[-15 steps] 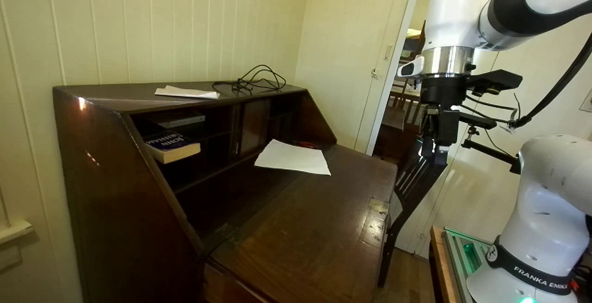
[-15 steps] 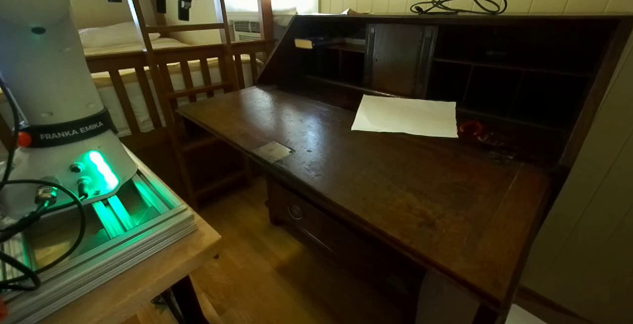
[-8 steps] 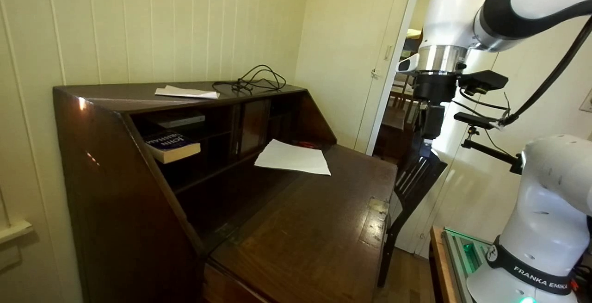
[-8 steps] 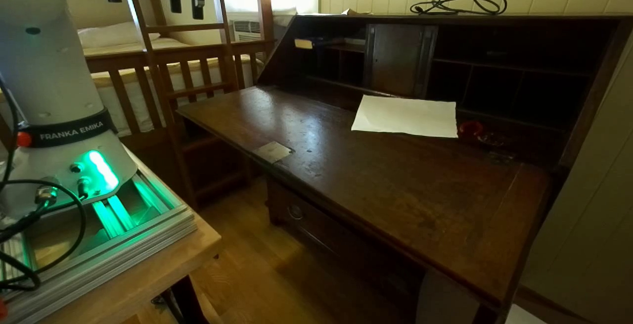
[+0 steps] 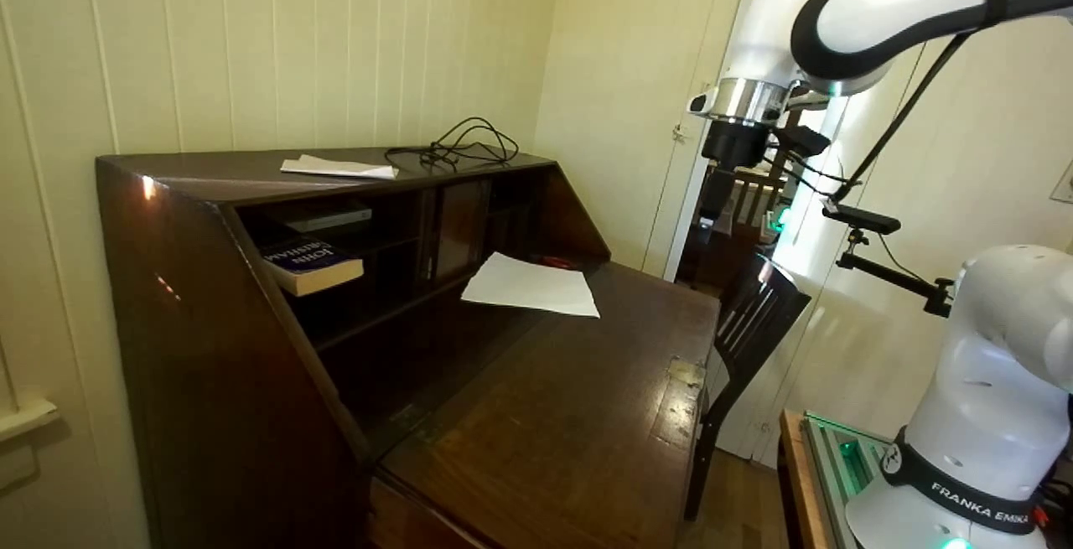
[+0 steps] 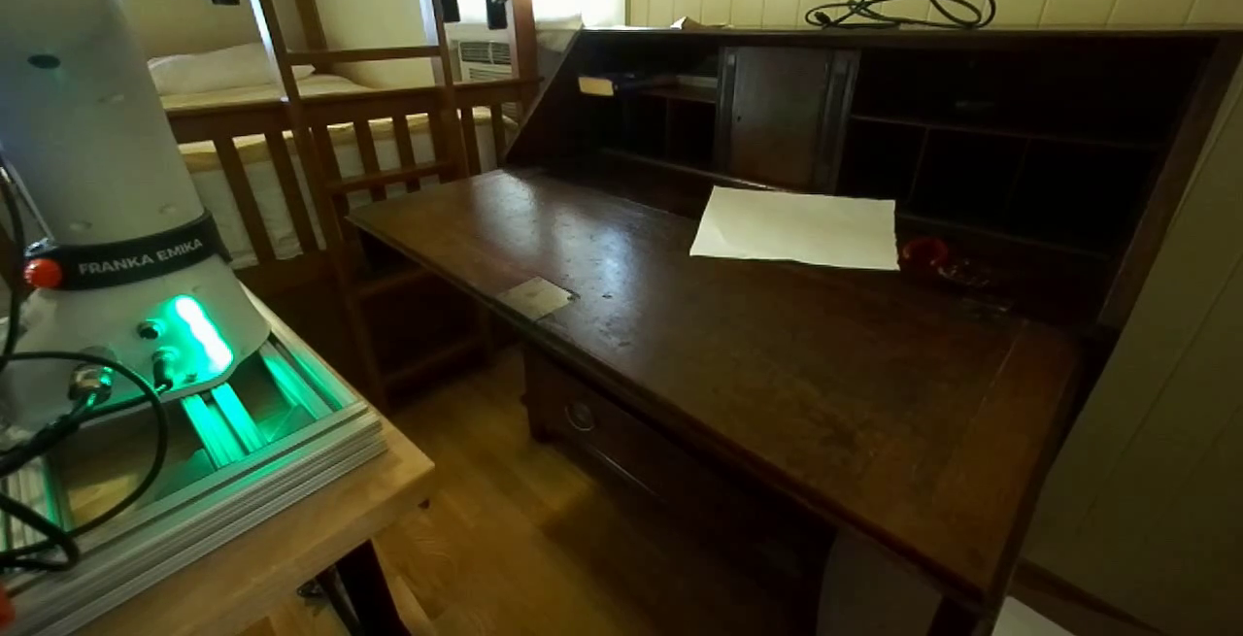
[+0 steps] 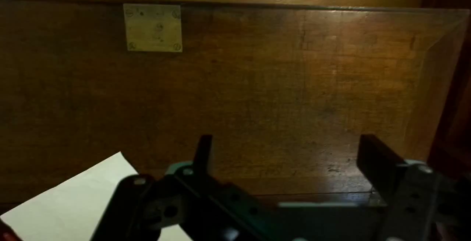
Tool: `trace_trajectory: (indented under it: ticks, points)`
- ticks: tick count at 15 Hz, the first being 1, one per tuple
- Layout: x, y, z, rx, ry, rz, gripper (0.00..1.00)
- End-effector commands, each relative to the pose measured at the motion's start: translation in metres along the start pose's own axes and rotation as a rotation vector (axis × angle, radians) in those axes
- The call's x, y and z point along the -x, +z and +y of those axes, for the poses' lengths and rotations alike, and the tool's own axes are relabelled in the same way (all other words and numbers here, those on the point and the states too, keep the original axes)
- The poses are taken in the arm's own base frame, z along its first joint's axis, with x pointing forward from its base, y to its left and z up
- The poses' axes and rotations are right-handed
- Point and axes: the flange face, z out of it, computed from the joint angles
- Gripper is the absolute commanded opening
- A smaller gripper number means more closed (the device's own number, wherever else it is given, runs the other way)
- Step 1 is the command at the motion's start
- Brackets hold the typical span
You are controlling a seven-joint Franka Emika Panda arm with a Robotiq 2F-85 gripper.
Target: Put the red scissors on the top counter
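The red scissors [image 6: 923, 253] lie at the back of the desk's writing surface, beside a white paper; the handles show red and the blades are hard to see. They also show as a small red patch behind the paper in an exterior view [image 5: 555, 261]. A bit of red shows in the lower left corner of the wrist view. The top counter [image 5: 209, 178] is the dark glossy board on top of the desk. My gripper [image 7: 287, 141] is open and empty, pointing down above the writing leaf [image 7: 276, 86]. In the exterior views it hangs high, away from the scissors [image 6: 474, 16].
A black cable [image 5: 453, 147] and a folded white paper [image 5: 339, 167] lie on the top counter. A white paper [image 6: 796, 228] lies on the writing surface. A book [image 5: 314, 268] juts out of a cubby. A chair [image 5: 754, 314] stands behind the desk.
The arm has reached forward, and the gripper has moved toward the desk, leftward in an exterior view and rightward and slightly up in an exterior view. The scissors and papers have not moved.
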Motion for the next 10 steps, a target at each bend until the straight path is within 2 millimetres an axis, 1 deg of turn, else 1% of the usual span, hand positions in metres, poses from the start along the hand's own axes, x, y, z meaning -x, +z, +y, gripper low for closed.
trace_trajectory:
  ticks: [1, 4, 6, 7, 10]
  points:
    - [-0.035, -0.011, 0.047, 0.044, -0.046, -0.015, 1.0]
    - [-0.053, -0.02, 0.089, 0.08, -0.032, -0.029, 1.0]
    - [-0.061, -0.023, 0.116, 0.098, -0.008, -0.043, 1.0]
    - [-0.065, -0.023, 0.126, 0.104, -0.005, -0.048, 1.0]
    - [-0.069, -0.021, 0.165, 0.128, -0.008, -0.084, 1.0]
